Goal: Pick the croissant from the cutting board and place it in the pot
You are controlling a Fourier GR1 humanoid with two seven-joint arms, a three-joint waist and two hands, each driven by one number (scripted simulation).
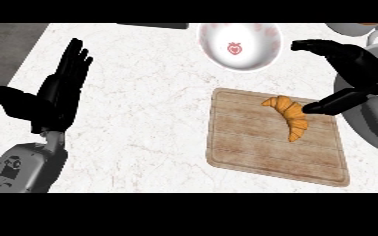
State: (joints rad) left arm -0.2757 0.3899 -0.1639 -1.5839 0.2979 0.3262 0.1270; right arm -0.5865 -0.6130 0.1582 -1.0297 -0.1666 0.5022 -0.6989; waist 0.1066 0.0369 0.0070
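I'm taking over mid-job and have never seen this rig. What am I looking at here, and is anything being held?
This is the view from the robot's head, looking steeply down at a marbled counter. The black shapes are its two hands. The left hand rests open at the left, fingers straight. The right hand is open at the right edge, its thumb beside the croissant without gripping it. The croissant lies on the wooden cutting board. Behind the board stands a white bowl with a red motif inside. Nothing is held yet.
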